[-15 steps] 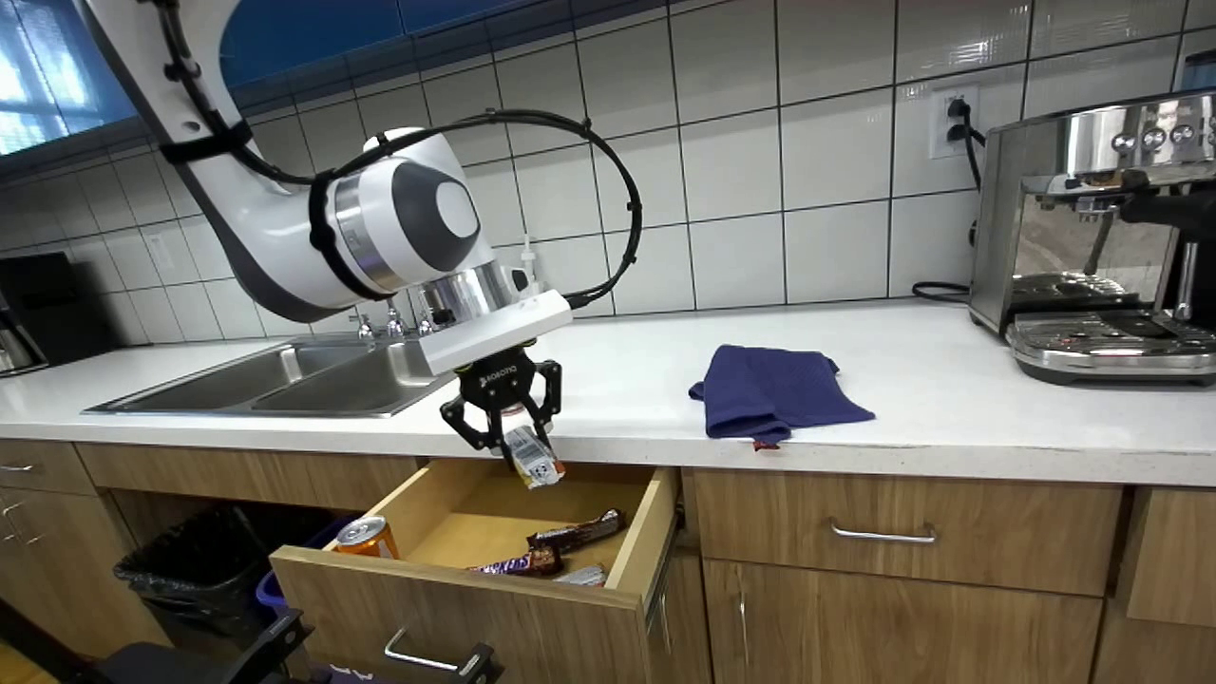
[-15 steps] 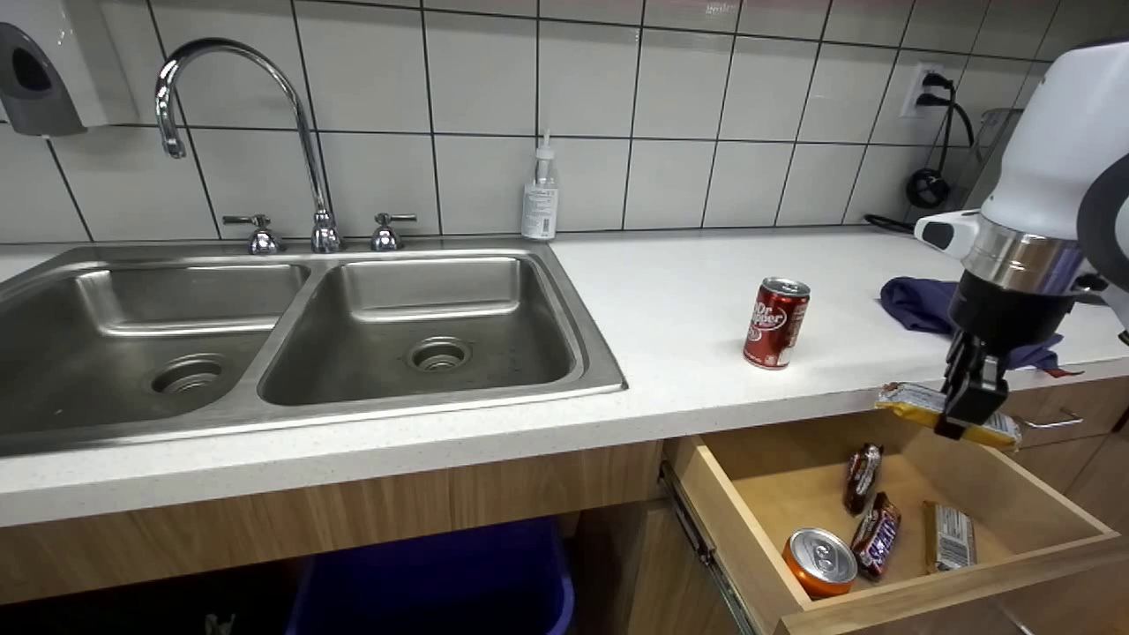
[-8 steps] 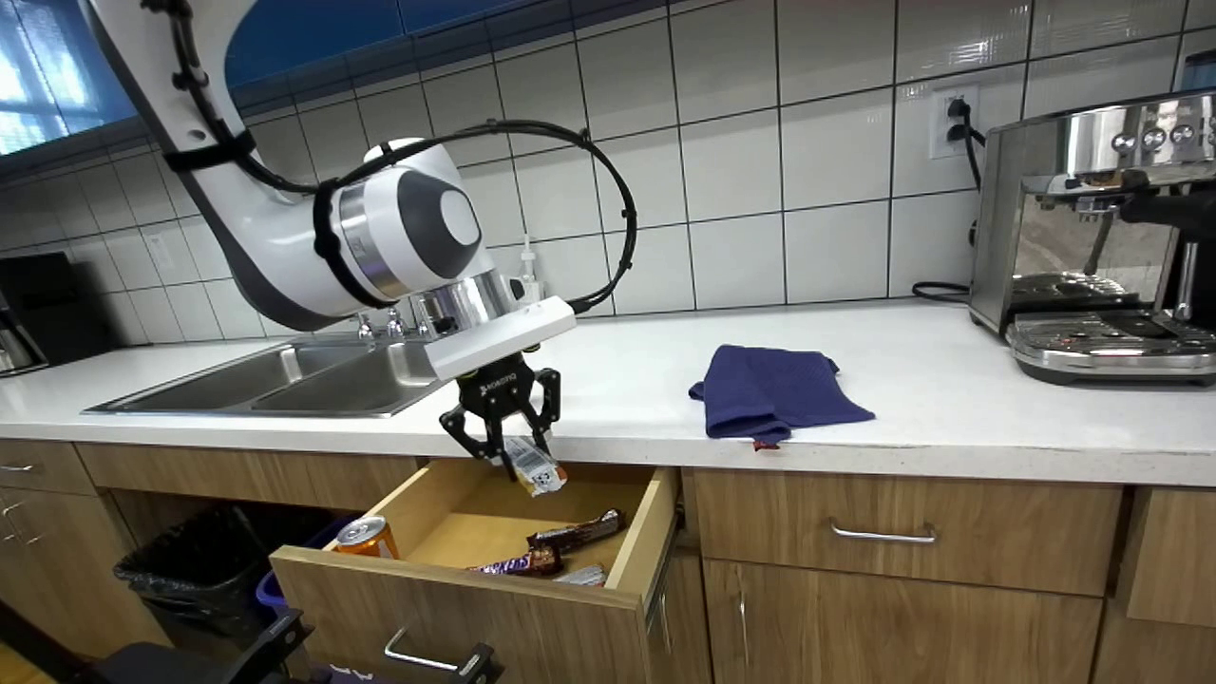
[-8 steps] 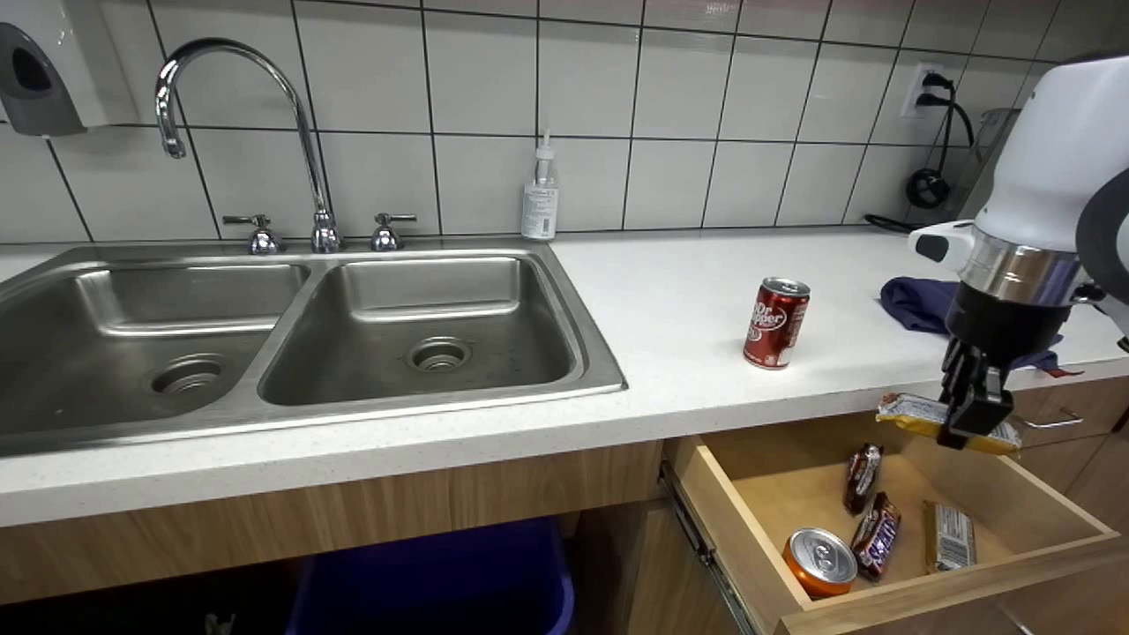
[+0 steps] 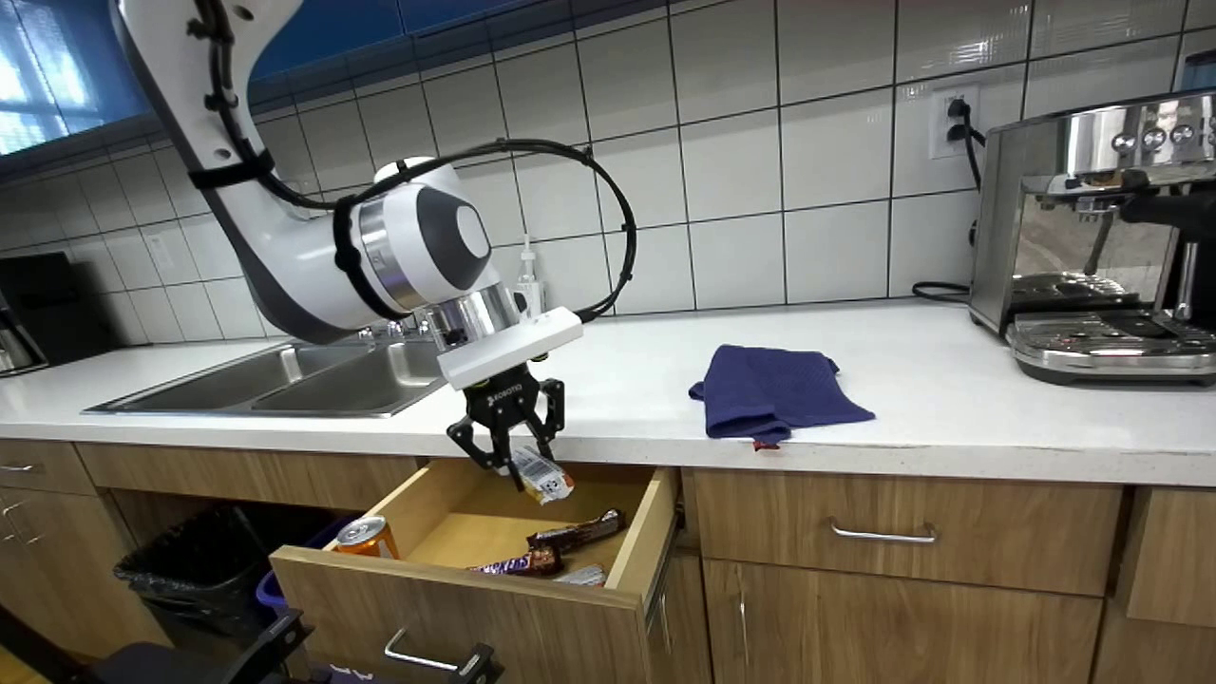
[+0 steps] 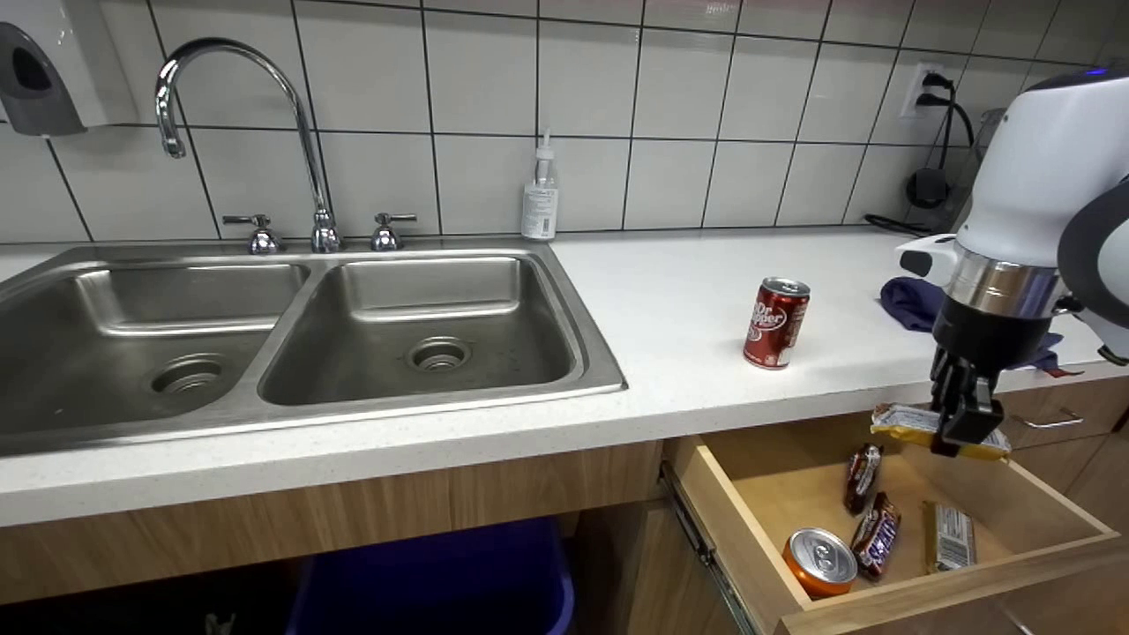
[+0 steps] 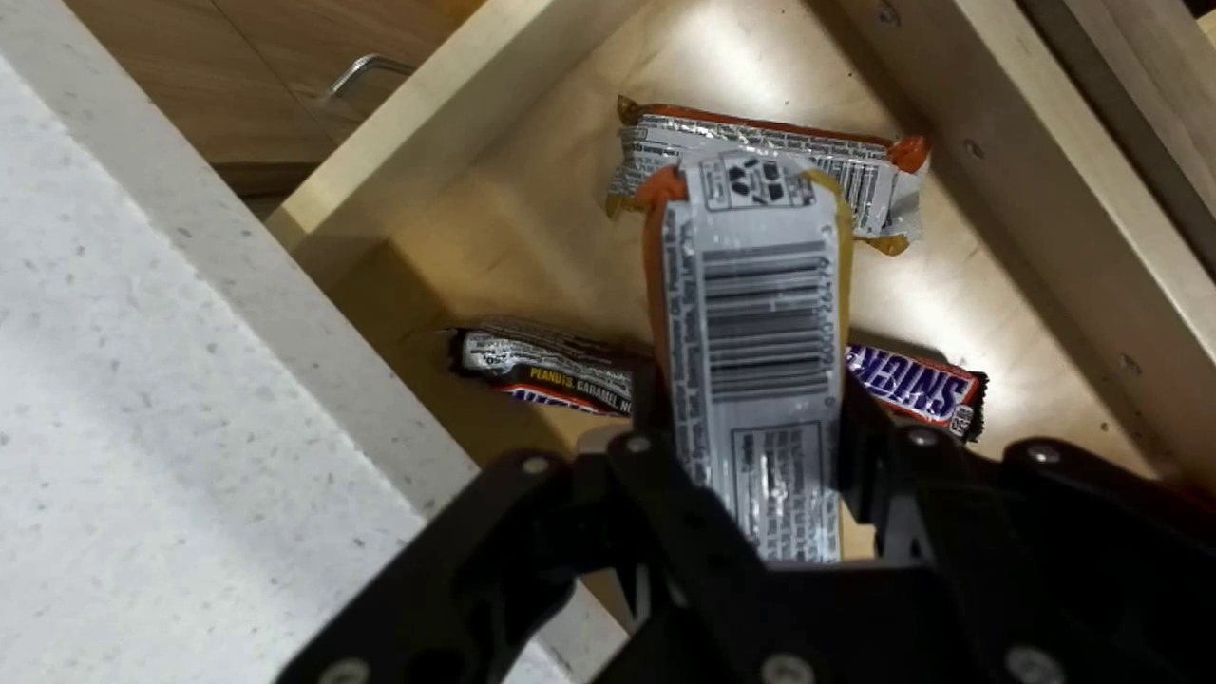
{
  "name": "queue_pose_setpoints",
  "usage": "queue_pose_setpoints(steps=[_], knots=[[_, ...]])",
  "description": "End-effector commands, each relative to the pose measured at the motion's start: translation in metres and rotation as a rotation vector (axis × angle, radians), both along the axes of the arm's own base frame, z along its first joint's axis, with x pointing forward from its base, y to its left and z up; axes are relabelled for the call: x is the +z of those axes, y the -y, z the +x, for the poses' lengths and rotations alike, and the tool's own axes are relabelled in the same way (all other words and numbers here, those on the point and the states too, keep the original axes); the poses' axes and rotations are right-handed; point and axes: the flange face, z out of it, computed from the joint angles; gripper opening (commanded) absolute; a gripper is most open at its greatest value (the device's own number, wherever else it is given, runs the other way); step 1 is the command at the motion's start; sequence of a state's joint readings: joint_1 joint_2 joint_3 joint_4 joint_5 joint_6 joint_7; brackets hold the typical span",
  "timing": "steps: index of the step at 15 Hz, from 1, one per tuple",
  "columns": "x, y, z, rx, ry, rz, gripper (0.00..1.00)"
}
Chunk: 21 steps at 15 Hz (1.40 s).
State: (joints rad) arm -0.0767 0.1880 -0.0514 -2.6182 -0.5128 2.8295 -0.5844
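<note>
Gripper (image 5: 535, 471) clenched on candy bar (image 7: 750, 370) above drawer (image 5: 494, 613): grasp done, release not yet. Inside drawer: three bars (image 6: 876, 536), orange can (image 6: 820, 562).

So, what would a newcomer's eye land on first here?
First, the barcoded candy bar, clamped in the end effector above the open drawer. Then the red Dr Pepper can, upright on the white counter between sink and navy cloth in an exterior view. In an exterior view, the espresso machine gleams at the right edge.
</note>
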Motion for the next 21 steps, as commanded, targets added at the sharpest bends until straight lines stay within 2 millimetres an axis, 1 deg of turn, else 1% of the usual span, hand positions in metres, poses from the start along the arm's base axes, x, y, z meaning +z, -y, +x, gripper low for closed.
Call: queue_pose_setpoints(steps=[1,3,4,5,6,9,10,15,21], knots=[[-0.004,0.002,0.012,0.022,-0.014,-0.028,0.17],[-0.007,0.002,0.014,0.025,-0.013,-0.031,0.17],[-0.008,0.002,0.016,0.025,-0.011,-0.033,0.67],[-0.008,0.002,0.016,0.027,-0.011,-0.033,0.68],[-0.008,0.002,0.017,0.027,-0.009,-0.034,0.73],[-0.007,0.002,0.019,0.031,0.000,-0.037,0.96],[-0.006,0.002,0.018,0.029,-0.001,-0.036,1.00],[-0.001,0.002,0.014,-0.024,0.011,-0.029,1.00],[0.005,-0.001,0.006,-0.237,0.020,-0.038,1.00]])
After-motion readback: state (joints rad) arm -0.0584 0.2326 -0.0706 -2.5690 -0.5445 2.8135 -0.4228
